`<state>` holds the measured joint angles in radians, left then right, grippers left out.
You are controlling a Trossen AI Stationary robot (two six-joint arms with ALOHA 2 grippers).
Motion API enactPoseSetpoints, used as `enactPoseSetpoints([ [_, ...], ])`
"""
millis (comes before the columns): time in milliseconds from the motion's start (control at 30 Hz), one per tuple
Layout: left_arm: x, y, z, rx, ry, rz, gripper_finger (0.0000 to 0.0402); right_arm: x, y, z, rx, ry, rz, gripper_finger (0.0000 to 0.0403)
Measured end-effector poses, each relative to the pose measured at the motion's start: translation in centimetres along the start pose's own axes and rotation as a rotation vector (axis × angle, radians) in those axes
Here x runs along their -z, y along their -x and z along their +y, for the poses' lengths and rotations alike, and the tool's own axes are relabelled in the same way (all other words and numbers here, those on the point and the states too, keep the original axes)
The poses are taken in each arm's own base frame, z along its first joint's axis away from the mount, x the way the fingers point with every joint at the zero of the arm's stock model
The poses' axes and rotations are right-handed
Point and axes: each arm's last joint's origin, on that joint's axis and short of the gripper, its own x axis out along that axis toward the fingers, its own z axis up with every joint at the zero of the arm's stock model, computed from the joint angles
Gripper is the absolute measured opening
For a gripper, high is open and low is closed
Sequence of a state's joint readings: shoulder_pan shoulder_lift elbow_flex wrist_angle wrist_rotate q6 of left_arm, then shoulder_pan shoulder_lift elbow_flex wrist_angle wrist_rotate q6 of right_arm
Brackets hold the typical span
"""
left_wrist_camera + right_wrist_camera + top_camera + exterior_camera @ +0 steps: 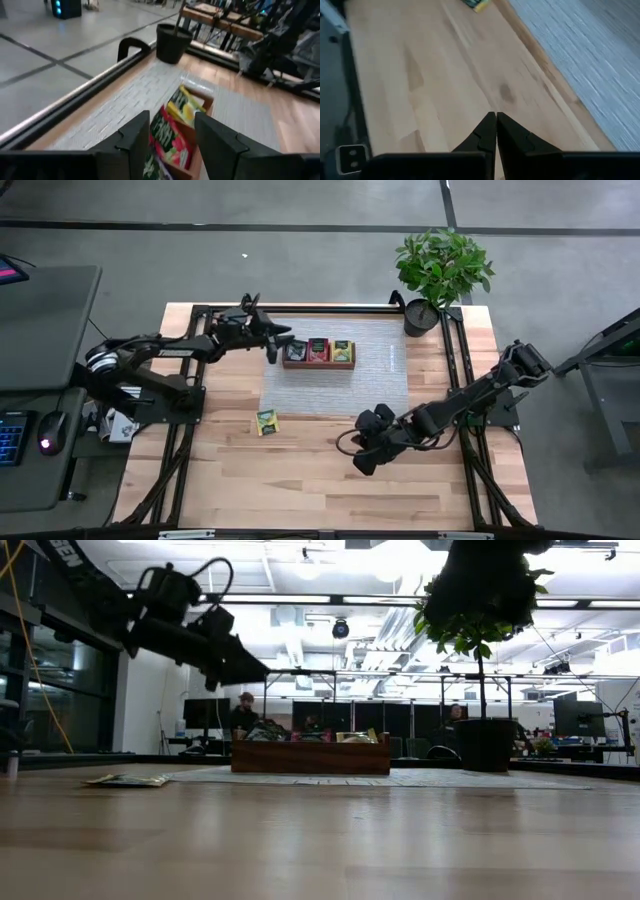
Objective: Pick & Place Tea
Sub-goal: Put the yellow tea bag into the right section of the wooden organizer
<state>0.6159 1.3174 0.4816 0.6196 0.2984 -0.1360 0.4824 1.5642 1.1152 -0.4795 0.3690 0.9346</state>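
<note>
A wooden table (pixel 330 480) holds a grey mat (pixel 380 380) with a brown wooden tray (pixel 320 363) of upright tea packets (pixel 172 132), red and yellow-green. The left gripper (pixel 272 348) hovers just beside the tray's left end, fingers (pixel 132 137) parted and empty. One yellow-green tea packet (pixel 267 422) lies flat on bare wood beside the mat. The right gripper (pixel 495 120) hovers near the mat's front edge, fingers pressed together, holding nothing. A potted plant (pixel 440 270) stands at the far corner.
</note>
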Motion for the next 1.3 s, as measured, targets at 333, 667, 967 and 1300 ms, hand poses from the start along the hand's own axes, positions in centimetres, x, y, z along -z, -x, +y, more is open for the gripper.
enactPoseSetpoints([
  [333, -1.1, 4.2, -1.5, -0.005, -0.046, 0.125, 0.0115, -4.3, -1.1, -0.8, -0.153, 0.145, -0.121, 0.0001],
  [667, 0.0, 8.2, -4.9, 0.003, -0.054, 0.174, 0.0103, -8.5, -3.8, -3.9, -0.262, 0.213, -0.152, 0.0001],
  [967, 4.5, 10.1, -8.5, 0.019, 0.235, 0.188, 0.0103, -10.5, -9.0, -3.1, -0.287, 0.338, -0.060, 0.0000],
  [1300, 7.5, 12.8, -12.4, -0.031, 0.390, 0.298, 0.0103, -13.0, -13.6, -2.7, -0.282, 0.598, 0.075, 0.0000],
])
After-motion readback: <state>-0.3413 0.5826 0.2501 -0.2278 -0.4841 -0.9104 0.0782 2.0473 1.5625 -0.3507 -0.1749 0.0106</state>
